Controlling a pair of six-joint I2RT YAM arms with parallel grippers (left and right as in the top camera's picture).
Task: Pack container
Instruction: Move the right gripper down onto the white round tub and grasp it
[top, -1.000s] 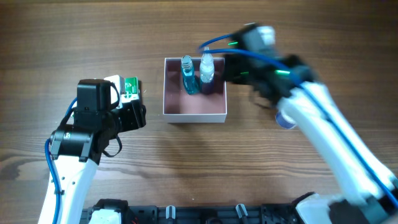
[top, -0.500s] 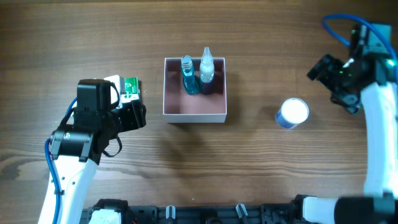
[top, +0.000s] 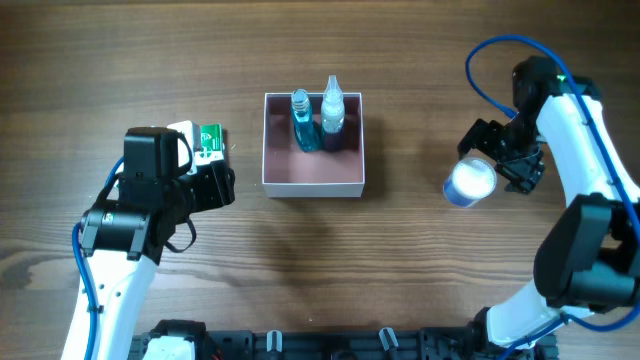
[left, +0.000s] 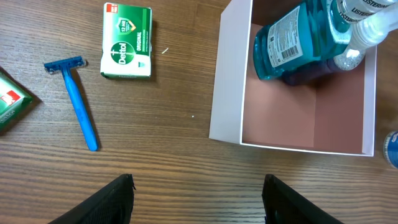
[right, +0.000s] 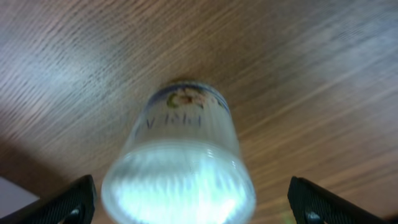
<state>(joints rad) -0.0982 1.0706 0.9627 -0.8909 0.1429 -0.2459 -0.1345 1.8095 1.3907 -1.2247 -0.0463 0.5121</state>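
The container (top: 313, 188), a square white box with a pink floor (left: 292, 118), stands mid-table. A blue bottle (top: 302, 122) and a clear bottle with a purple base (top: 332, 112) stand against its far wall. The left wrist view shows both bottles, blue (left: 298, 37) and clear (left: 367, 25). My left gripper (top: 222, 187) hovers open and empty left of the box, over bare wood (left: 199, 180). My right gripper (top: 500, 160) is open at a white-lidded round jar (top: 471, 181). The jar (right: 180, 168) sits between the spread fingers with a gap on each side.
A green soap box (left: 127, 42), a blue razor (left: 78, 99) and a second green pack (left: 11, 102) lie left of the container. In the overhead view the soap box (top: 209, 140) shows partly beside my left arm. The near part of the container's floor is bare.
My right arm left the container, swung out to the far right, then came back in to the jar with its jaws wide. The left arm has not moved.
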